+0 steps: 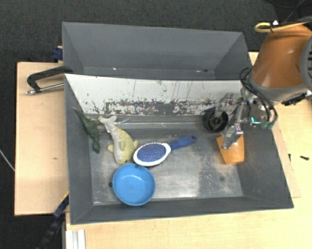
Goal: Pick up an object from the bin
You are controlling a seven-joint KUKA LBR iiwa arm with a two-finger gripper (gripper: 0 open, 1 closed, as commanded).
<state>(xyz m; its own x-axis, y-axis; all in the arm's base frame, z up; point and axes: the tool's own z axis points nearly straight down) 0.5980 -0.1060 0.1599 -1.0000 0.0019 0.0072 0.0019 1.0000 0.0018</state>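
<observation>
My gripper (232,139) is down on the right side of the bin (156,56), tip right at the top edge of an orange block (232,155). Can't tell my grip state from this angle, or whether I have the block.

Block: matte, flat-faced, stubby and boxy. No clear long axis. Sits on the floor near the right wall, slightly skewed to it.

Just beside me, toward the back wall: black round wheel-like part (216,121), dark hole at centre.

Mid floor: blue hairbrush (154,153), oval head with white rim, bristle face up, handle pointing toward me.

Further left, front: round blue bowl (133,185), smooth plastic, open side up.

Behind it: pale yellow-and-white toy animal (119,143), looks soft.

Farthest, by the left wall: thin green dinosaur figure (92,130).
</observation>
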